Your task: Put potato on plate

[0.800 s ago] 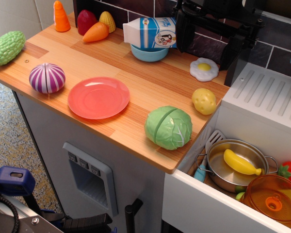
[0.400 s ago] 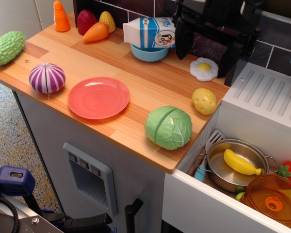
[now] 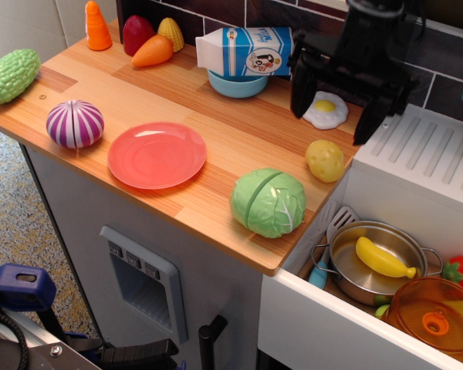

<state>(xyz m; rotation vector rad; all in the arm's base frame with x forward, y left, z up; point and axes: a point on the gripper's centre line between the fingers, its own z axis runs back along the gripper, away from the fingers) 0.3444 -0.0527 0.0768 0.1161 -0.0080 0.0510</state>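
The pale-yellow potato [image 3: 325, 160] lies on the wooden counter near its right edge. The coral-red plate [image 3: 157, 155] lies flat and bare to the left, near the counter's front edge. My black gripper [image 3: 333, 118] hangs open above the counter, just behind and above the potato. Its two fingers [image 3: 300, 92] are spread wide apart with the fried egg [image 3: 325, 110] showing between them. The gripper holds nothing.
A green cabbage [image 3: 268, 202] sits between plate and potato near the front edge. A purple onion [image 3: 75, 123], a bitter gourd [image 3: 10, 75], a milk carton on a blue bowl [image 3: 237, 83] and vegetables line the back and left. A sink [image 3: 393, 270] with pot and banana lies at the right.
The gripper has come down and forward to the right, from the back wall to just behind the potato. Nothing on the counter has moved.
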